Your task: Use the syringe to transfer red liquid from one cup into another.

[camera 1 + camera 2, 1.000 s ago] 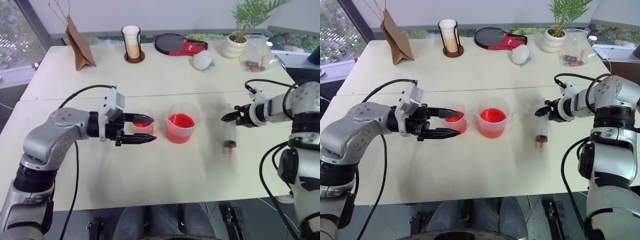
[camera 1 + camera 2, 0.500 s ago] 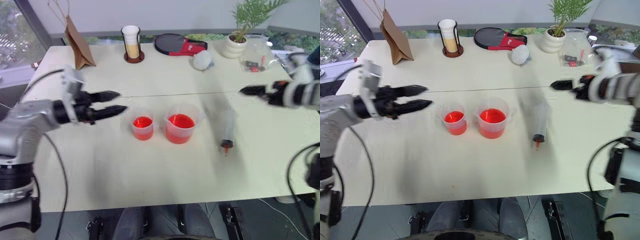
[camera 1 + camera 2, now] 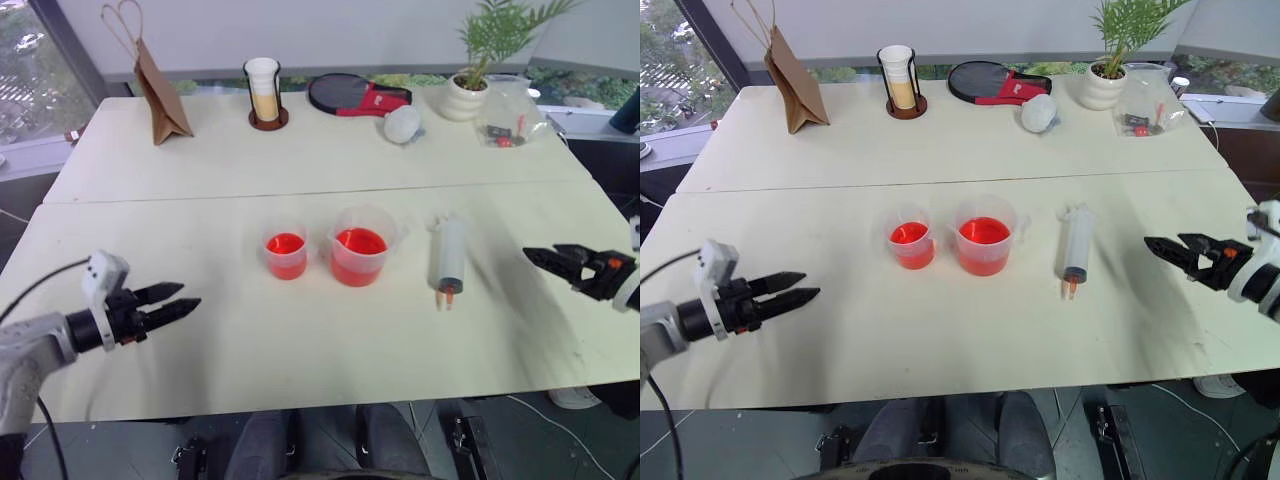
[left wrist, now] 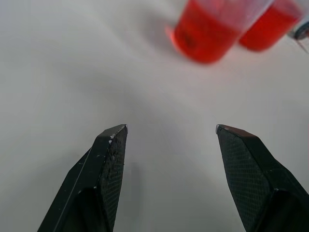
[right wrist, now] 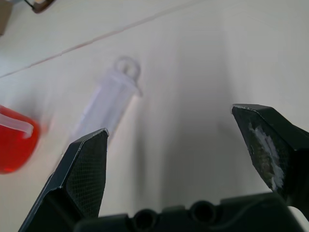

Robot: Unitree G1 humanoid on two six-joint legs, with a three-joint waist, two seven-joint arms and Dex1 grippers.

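Two clear cups of red liquid stand mid-table: a small cup (image 3: 286,255) and, to its right, a larger cup (image 3: 360,254). The clear syringe (image 3: 447,258) lies flat on the table right of the larger cup, its red tip toward the front edge. My left gripper (image 3: 178,298) hovers open near the front left of the table, well left of the cups. My right gripper (image 3: 546,257) stands open at the right side, apart from the syringe. Nothing is held in either one. The right wrist view shows the syringe (image 5: 107,106) lying ahead beyond the left finger.
Along the table's far edge stand a brown paper bag (image 3: 157,85), a stack of cups on a coaster (image 3: 264,90), a paddle in a red-black case (image 3: 360,93), a white ball (image 3: 403,123), a potted plant (image 3: 466,92) and a clear plastic bag (image 3: 512,115).
Both arms have drawn back from the middle toward the front edge and outward. The left gripper left the small cup; the right gripper moved away from the syringe, which now lies alone.
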